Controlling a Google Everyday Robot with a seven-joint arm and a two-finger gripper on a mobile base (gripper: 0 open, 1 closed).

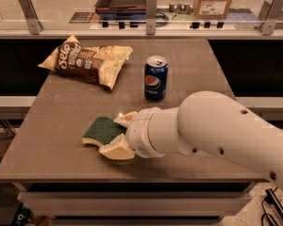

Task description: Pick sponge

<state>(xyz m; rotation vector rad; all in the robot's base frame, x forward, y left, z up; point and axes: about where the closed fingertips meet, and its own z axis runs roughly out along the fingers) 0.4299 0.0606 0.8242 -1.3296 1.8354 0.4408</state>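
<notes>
The sponge [100, 131], dark green on top over pale yellow foam, lies flat on the brown table [61, 107] near its front left. My gripper [119, 135] reaches in from the right at table height. Its two pale yellow padded fingers [116, 149] have closed, one at the far side of the sponge's right end and one at the near side. The sponge's right end sits between them. The white arm [217, 131] hides the table behind it.
A blue Pepsi can [155, 77] stands upright behind the gripper. A yellow-and-brown chip bag [87, 60] lies at the back left. A glass rail with metal posts [151, 6] runs along the far edge. The table's front edge is close below the sponge.
</notes>
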